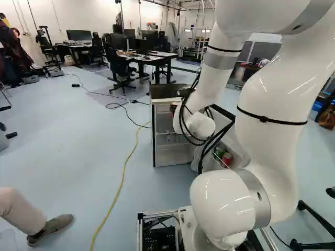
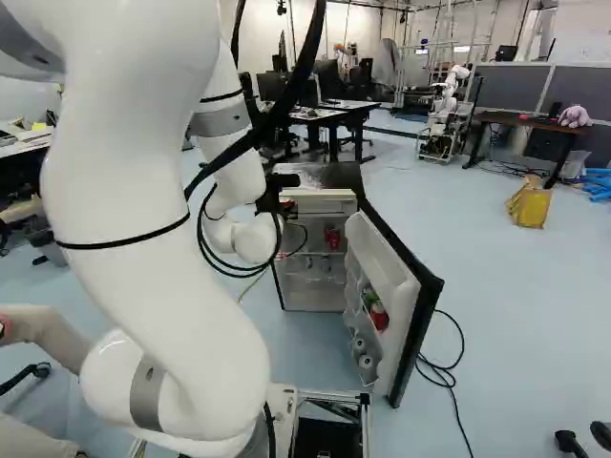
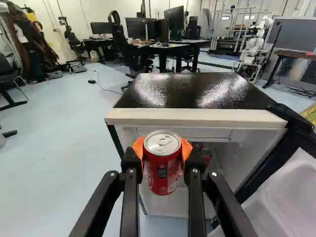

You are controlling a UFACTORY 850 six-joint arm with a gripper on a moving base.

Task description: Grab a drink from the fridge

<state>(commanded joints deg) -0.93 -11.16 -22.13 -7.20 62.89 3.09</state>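
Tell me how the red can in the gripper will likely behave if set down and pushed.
The red can is a cylinder, so on its side it would probably roll. Taller than it is wide, it may tip if pushed near the lid. That lid looks unopened, so the can is likely full and fairly heavy for its size.

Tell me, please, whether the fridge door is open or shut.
Open: the door stands swung out from the fridge, baring a red can on its inner side.

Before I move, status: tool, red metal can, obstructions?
Tool shut on the can, upright. White fridge with black top just beyond it. White-lined fridge door open alongside, possible snag.
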